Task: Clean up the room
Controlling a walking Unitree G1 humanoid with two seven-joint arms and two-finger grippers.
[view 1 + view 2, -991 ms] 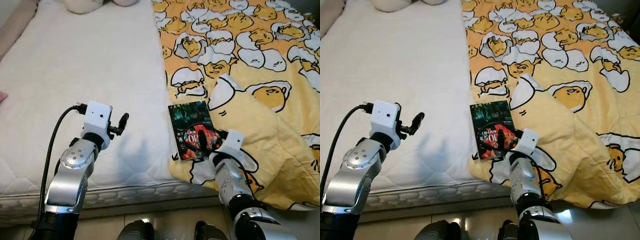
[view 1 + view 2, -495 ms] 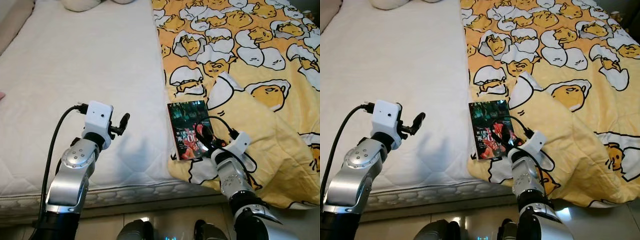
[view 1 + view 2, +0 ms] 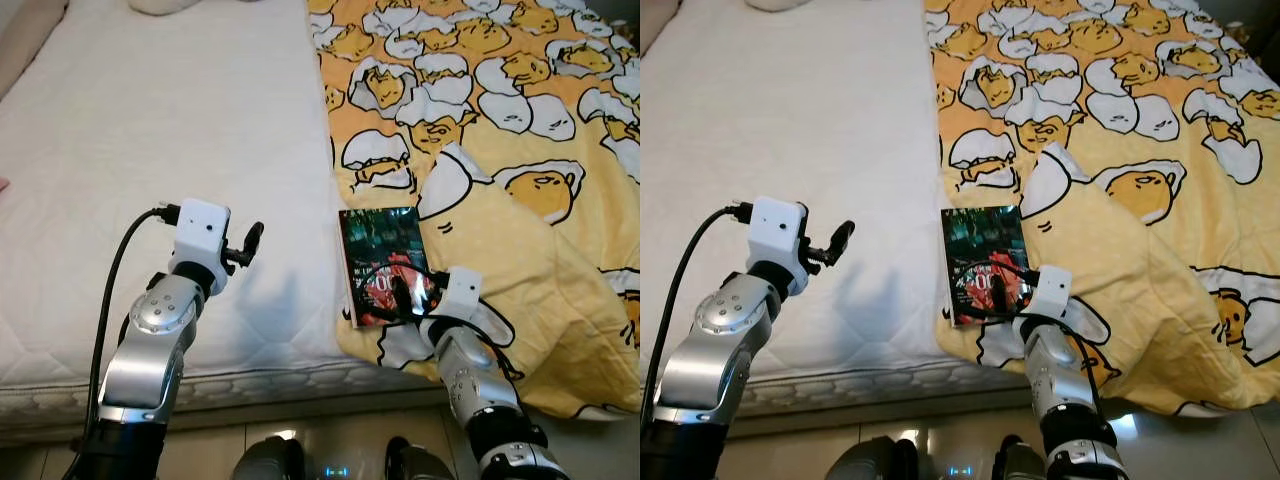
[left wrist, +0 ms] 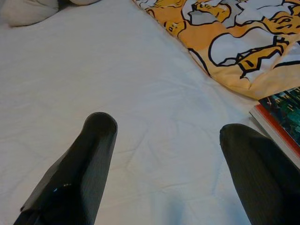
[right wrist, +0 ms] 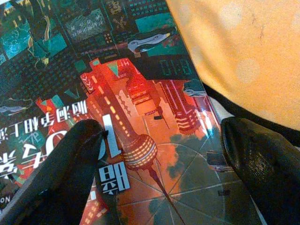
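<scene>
A book w/ a dark teal and red cover is lying flat at the near edge of the bed, partly on the yellow egg-print blanket and partly on the white mattress, w/ its left edge just beside the blanket's border. The right tool is hovering over the book's near end; in the right wrist view its two fingers are standing wide apart, straddling the red tower picture on the cover, not gripping anything. A fold of the blanket is lying against the book's right side.

The left tool is hanging above the bare white mattress, well to the left of the book. In the left wrist view its fingers are spread wide w/ nothing between them, and a corner of the book is showing near one finger
</scene>
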